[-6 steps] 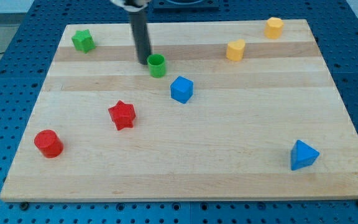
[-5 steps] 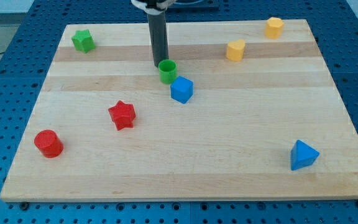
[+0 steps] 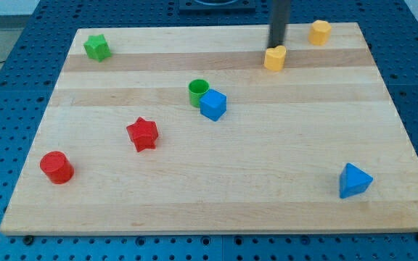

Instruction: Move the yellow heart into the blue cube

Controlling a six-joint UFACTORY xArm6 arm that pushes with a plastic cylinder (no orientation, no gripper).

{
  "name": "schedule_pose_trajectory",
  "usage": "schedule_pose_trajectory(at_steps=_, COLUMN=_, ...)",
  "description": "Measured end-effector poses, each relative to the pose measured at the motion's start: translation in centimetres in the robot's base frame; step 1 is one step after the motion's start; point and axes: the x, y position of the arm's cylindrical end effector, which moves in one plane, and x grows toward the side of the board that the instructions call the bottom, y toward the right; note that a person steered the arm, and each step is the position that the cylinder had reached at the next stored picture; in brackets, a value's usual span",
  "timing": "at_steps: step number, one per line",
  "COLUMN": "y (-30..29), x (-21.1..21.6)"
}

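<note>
All I see of my arm is a straight, dark grey rod, smooth and round, slightly blurred, cut off by the view's top; my tip [image 3: 277, 46] ends blunt.

rod [image 3: 279, 18] cut off at top — blurred, my tip [image 3: 276, 45] perhaps behind yellow heart [image 3: 275, 58]

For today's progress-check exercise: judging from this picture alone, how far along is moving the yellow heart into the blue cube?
Done: nothing visible; the yellow heart sits far up and to the view's right of the blue cube, which touches the green cylinder. In hand: my tip is down behind the heart. Left: the whole push down-left to the cube.
</note>
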Motion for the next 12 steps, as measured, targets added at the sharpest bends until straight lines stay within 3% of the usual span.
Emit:
schedule_pose_trajectory(at_steps=1, y=1.3, x=0.7)
schedule_pose_trajectory(at_steps=2, y=-8.3, x=4.3)
schedule_pose_trajectory(at_steps=3, y=-10.9, x=4.7)
schedule_pose_trajectory(at_steps=6, y=-10.2, x=4.7)
schedule_pose_trajectory(at_steps=8, y=-13.4, x=2.7)
schedule_pose_trajectory(at_steps=10, y=-13.9, x=7.0)
schedule_pose_trajectory(at_steps=11, y=-11.4, x=4.5)
schedule_pose_trajectory(at_steps=12, y=-11.0, x=6.8)
